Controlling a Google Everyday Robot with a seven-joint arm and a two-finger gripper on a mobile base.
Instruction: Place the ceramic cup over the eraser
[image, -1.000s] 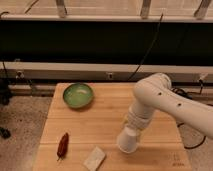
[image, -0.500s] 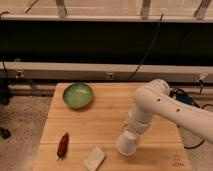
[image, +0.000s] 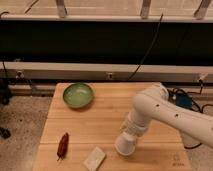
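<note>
Well left of the gripper (image: 129, 135) lies a dark red pepper-like thing (image: 62, 145). The green bowl (image: 78, 95) sits up-left of it, well apart, and a pale block (image: 94, 158) is near its lower left. The gripper is opening at the ceramic cup (image: 125, 146), mouth down and low over the table (image: 100, 120), likely to cap the eraser, which is hidden. Cup and gripper have sunk slightly since half a second ago.

pincer (image: 129, 135): at the tip of the white arm (image: 160, 107), low over the front of the desk (image: 105, 125), right of middle
ceramic cup (image: 125, 145): white, at the pincer, tilted; contact with the desk cannot be told
green bowl (image: 78, 95): back left, well apart from the cup
pale block (image: 94, 158): front edge, just left of the cup
red pepper-like thing (image: 62, 145): front left, near the block
</note>
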